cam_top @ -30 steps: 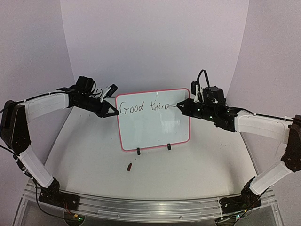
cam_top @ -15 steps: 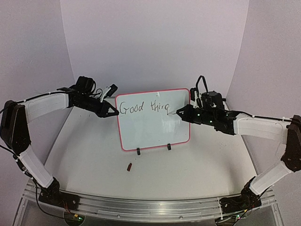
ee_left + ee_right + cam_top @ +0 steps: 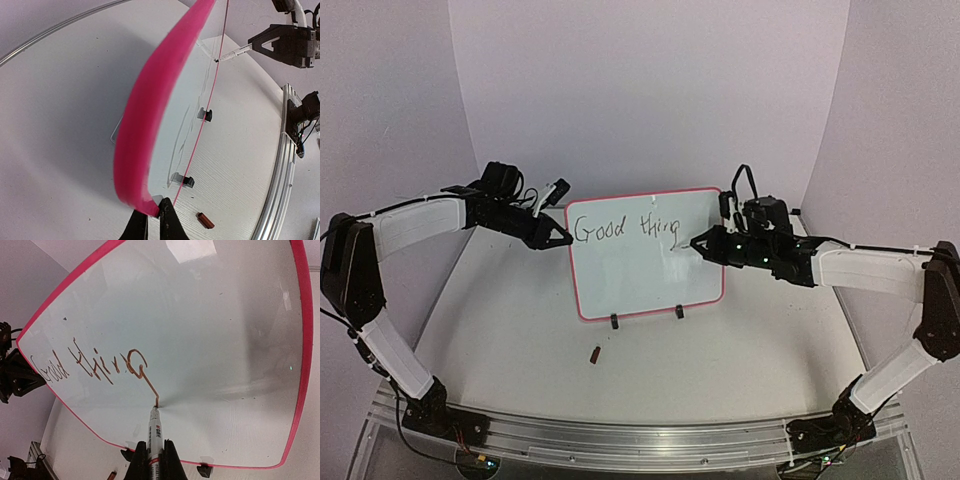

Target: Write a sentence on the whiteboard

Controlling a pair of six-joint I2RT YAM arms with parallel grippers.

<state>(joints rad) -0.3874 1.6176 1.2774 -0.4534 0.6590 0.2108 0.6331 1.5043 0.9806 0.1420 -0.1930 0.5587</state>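
The whiteboard (image 3: 650, 275) stands upright on two black clip feet, with a pink-red frame. The sentence (image 3: 625, 229) reads "Good thing" in one line; it also shows in the right wrist view (image 3: 90, 365). My right gripper (image 3: 701, 243) is shut on a white marker (image 3: 154, 432), whose tip touches the board at the bottom of the g's tail. My left gripper (image 3: 563, 238) is shut on the board's left frame edge (image 3: 145, 125), with the fingertips (image 3: 169, 209) pinching it.
A small dark red marker cap (image 3: 595, 352) lies on the table in front of the board; it also shows in the left wrist view (image 3: 205, 220). Curved walls close in behind and at both sides. A metal rail (image 3: 620, 440) runs along the near edge.
The right gripper moved down and a little left along the board, drawing the "g" and its tail after "thin". The left gripper stayed put.
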